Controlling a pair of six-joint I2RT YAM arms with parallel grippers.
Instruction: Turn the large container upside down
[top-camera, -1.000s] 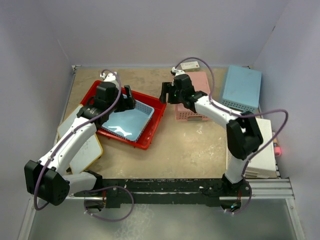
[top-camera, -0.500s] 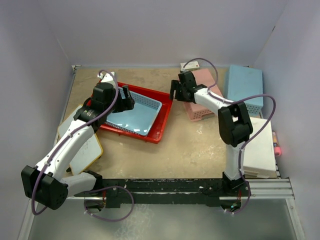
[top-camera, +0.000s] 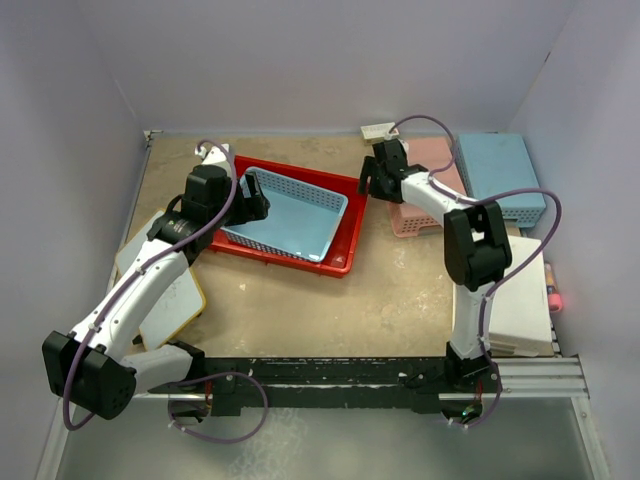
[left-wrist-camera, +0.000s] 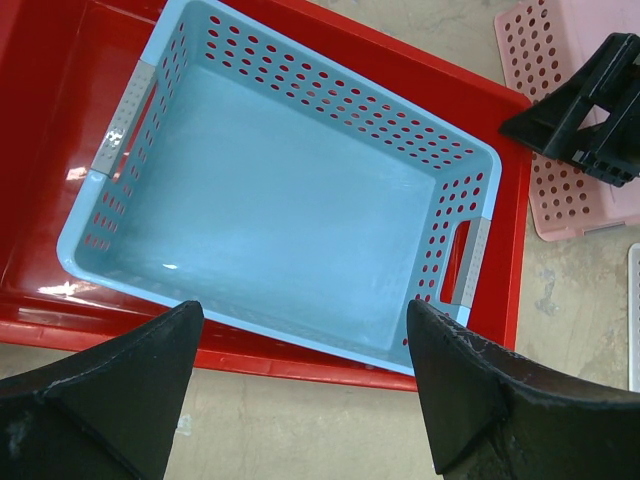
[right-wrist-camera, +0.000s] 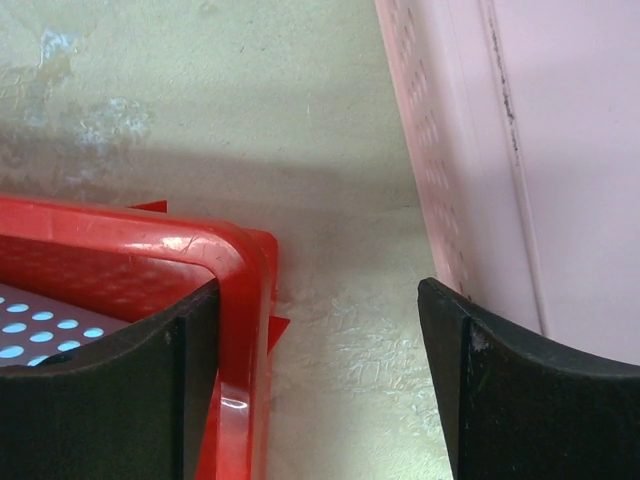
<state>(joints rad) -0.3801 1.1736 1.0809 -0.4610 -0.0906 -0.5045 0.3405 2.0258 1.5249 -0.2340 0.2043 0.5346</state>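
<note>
The large container is a red tray (top-camera: 340, 262) lying right side up in the middle of the table, with a light-blue perforated basket (top-camera: 290, 212) inside it. My left gripper (top-camera: 254, 200) is open above the tray's left end. In the left wrist view the gripper (left-wrist-camera: 305, 400) hovers over the tray's near rim (left-wrist-camera: 300, 362) and the basket (left-wrist-camera: 290, 200). My right gripper (top-camera: 372, 182) is open at the tray's far right corner. In the right wrist view the gripper (right-wrist-camera: 320, 390) has the red corner rim (right-wrist-camera: 235, 262) just beside its left finger (right-wrist-camera: 185, 400), not clamped.
A pink perforated basket (top-camera: 425, 190) lies right of the tray and close to my right gripper; it also shows in the right wrist view (right-wrist-camera: 500, 150). A light-blue container (top-camera: 500, 170) stands at the back right. A white box (top-camera: 520, 300) is at the right edge. Flat boards (top-camera: 170, 290) lie at the left.
The red tray with the basket has slid and turned to the right. My right gripper moved right with its corner, and the pink basket and blue container shifted right. My left gripper stayed roughly in place.
</note>
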